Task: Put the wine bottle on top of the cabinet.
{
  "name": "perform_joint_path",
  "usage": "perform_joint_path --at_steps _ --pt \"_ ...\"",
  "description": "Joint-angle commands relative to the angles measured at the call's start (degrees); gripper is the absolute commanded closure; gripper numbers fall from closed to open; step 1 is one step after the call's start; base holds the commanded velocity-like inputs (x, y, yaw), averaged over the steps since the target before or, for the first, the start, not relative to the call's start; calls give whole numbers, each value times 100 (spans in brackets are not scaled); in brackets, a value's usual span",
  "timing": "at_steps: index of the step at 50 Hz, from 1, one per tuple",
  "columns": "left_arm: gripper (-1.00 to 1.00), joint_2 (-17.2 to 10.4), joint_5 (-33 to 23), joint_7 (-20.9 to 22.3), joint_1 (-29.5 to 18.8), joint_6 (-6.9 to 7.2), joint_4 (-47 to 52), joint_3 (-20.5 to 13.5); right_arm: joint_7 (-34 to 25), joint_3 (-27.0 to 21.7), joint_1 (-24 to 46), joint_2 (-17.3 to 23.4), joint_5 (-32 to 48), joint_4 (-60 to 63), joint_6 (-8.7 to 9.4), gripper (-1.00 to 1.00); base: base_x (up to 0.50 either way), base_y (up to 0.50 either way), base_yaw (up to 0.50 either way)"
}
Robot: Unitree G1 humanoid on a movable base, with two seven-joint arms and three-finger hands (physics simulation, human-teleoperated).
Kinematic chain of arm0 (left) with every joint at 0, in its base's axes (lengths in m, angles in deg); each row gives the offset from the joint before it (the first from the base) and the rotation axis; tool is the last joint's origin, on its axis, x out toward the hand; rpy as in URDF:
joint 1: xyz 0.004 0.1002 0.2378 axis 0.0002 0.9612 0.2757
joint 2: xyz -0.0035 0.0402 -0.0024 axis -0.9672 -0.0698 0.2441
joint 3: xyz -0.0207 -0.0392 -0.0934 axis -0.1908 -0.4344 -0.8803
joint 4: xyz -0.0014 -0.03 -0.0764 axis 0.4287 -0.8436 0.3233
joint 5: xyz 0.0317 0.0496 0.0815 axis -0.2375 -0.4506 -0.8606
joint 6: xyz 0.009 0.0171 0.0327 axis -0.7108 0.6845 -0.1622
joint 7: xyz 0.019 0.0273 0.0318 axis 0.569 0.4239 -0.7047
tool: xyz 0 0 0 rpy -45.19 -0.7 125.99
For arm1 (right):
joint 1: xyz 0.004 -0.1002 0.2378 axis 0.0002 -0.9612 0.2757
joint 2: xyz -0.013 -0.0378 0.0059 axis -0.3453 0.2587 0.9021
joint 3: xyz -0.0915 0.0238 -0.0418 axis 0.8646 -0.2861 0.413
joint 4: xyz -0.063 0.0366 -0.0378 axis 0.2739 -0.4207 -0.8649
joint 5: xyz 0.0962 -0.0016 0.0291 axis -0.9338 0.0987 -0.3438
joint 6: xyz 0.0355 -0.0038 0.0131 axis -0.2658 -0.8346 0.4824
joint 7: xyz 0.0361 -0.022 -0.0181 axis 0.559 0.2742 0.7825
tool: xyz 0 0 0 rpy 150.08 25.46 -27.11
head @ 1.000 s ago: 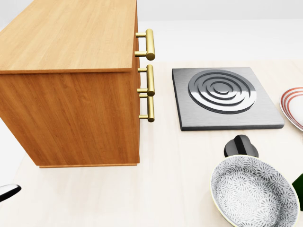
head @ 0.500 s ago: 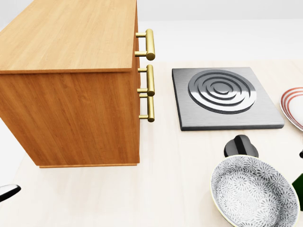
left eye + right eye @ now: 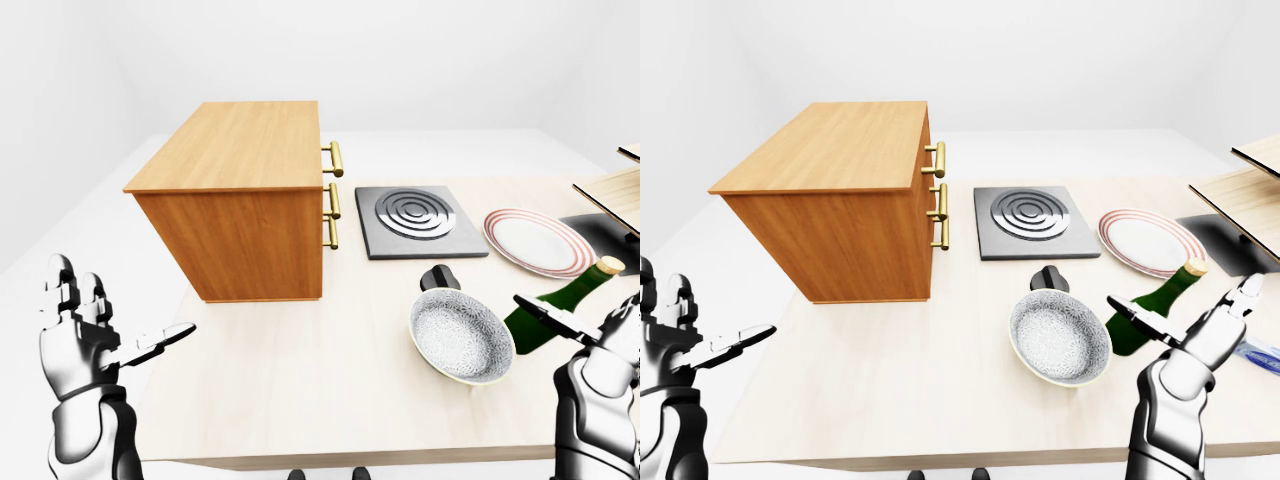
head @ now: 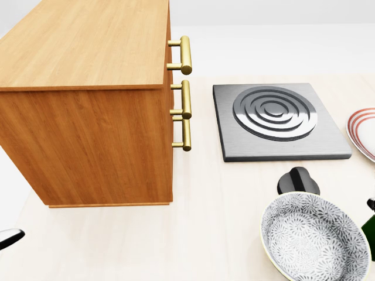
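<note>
Compare your head view with the two earlier pictures: the change is confined to its edges. At the right edge, the small dark tip of your right hand (image 4: 371, 204) now sits lower, close above the green wine bottle (image 4: 369, 235), where half a second ago it showed higher up that edge and a second ago it did not show at all. At the lower left corner, the pale fingertip of your left hand (image 4: 8, 236) has drawn slightly toward the left edge.
</note>
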Motion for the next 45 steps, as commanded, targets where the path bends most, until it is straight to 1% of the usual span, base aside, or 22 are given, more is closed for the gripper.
perform_joint_path --at_steps 1,23,26,38,45 --pt "-100 2 3 7 9 0 21 -17 149 84 74 99 -190 -475 0 -100 0 0 0" --pt "-100 5 -2 20 10 0 14 -27 314 172 243 320 -379 -876 0 -100 0 0 0" --pt "-100 7 -10 15 11 0 29 -18 365 230 304 369 -407 -1120 0 -100 0 0 0" --pt "-100 8 2 18 15 0 64 -37 483 485 536 503 -521 -1464 0 -100 0 0 0" --pt "-100 11 2 27 16 0 32 -43 498 528 582 539 -552 -1576 0 -100 0 0 0"
